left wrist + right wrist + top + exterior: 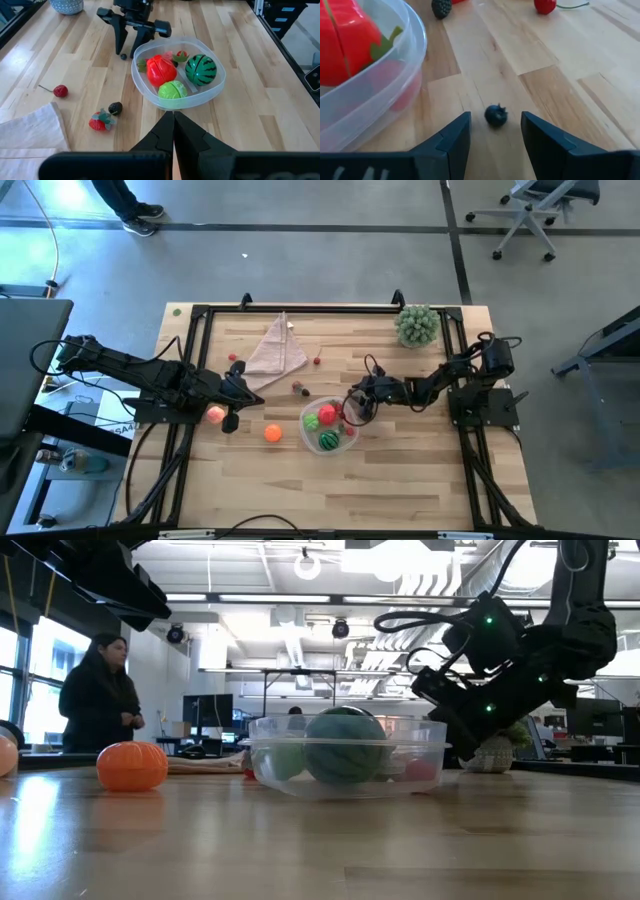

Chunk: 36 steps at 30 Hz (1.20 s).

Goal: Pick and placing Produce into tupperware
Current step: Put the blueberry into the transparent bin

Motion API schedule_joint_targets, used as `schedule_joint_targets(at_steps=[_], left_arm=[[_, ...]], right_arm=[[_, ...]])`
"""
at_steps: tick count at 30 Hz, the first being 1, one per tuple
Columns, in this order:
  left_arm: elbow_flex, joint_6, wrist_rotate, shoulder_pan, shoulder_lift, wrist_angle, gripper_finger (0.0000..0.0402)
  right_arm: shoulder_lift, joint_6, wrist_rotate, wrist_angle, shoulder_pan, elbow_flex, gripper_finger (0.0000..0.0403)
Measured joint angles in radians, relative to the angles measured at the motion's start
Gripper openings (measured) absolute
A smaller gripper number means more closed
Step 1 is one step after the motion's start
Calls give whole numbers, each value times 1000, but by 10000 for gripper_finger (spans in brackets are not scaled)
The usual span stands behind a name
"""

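Right gripper (495,132) is down near the wood tabletop (400,470), fingers spread w/ a gap, nothing pinched. A tiny dark-blue round berry (496,115) sits on the wood just ahead of that gap, touching neither finger. The clear, shallow, round-cornered plastic tub (329,427) is right beside this gripper; from the right wrist view its wall curves past w/ red showing through.

In the tub: a red apple-like ball (161,70), a light-green ball (172,90) and a striped dark-green melon (201,69), packed close. A small red piece w/ green bits (180,54) lies at the tub's far side; can't tell what it is.

Left gripper (173,131) is at the table's left part, well apart from the tub, fingers pressed together, holding nothing. Just beside it in the high view sits a pink peach-like ball (216,415); an orange ridged ball (273,433) lies btwn that and the tub.

Loose on the wood: a red strawberry w/ green leaves (99,121) touching a dark bumpy berry (115,108), and a red cherry w/ thin stem (60,90) farther off. A folded pink cloth (275,348) lies toward the back, a bushy pale-green plant (417,326) at the back right corner.

Beyond the table a person in dark clothes (98,695) stands.
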Motion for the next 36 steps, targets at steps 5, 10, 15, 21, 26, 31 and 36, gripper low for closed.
schedule_joint_targets(at_steps=[5,10,15,21,26,31,36], left_arm=[[0,0,0,0,0,0,1],[0,0,0,0,0,0,1],[0,0,0,0,0,0,1],[0,0,0,0,0,0,1],[0,0,0,0,0,0,1],[0,0,0,0,0,0,1],[0,0,0,0,0,0,1]], right_arm=[[0,7,7,1,1,0,165],[2,-1,26,3,2,0,165],[49,-12,79,64,21,0,165],[103,-11,86,152,29,0,165],[114,-3,88,161,29,1,165],[114,19,79,148,29,1,165],[114,49,92,134,42,3,162]])
